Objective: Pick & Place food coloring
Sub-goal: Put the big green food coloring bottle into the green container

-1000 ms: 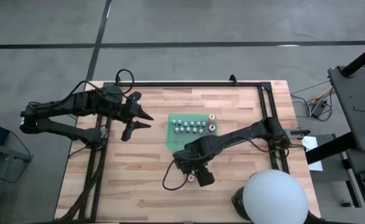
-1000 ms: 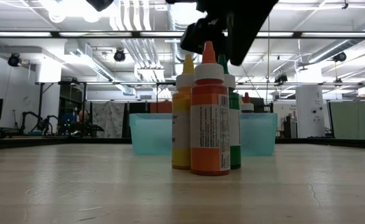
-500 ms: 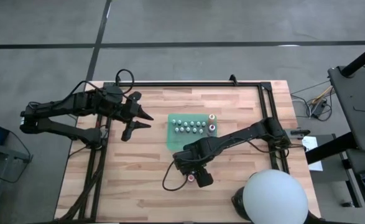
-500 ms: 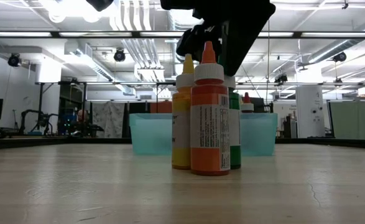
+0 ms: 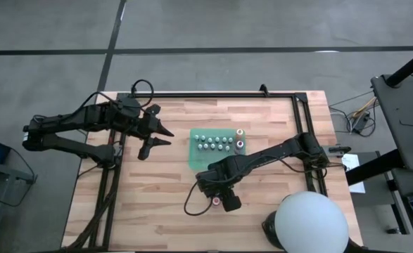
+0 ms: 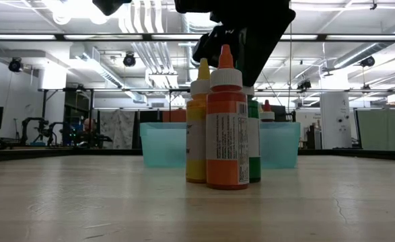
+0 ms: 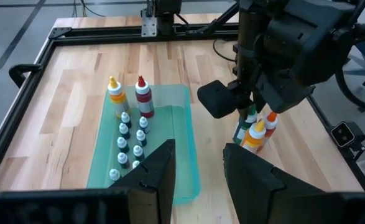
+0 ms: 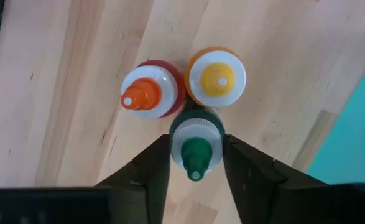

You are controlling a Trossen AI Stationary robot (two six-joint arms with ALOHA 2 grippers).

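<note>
Around green-capped bottle point(image 8: 196, 148), right gripper point(image 8: 195, 163) fingers closing

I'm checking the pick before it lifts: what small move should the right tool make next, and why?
Probably finish closing on the green-topped bottle, then lift straight up. The right tool straddles that bottle's cap with a finger on each side, and the orange-topped bottle and yellow-topped bottle stand tight against it, so sideways motion could topple them.

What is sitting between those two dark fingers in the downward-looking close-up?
The green-capped bottle stands between the right end effector's fingers, shown in the right wrist view. Beside it stand the orange-capped bottle and the yellow-capped bottle on the wooden table.
</note>
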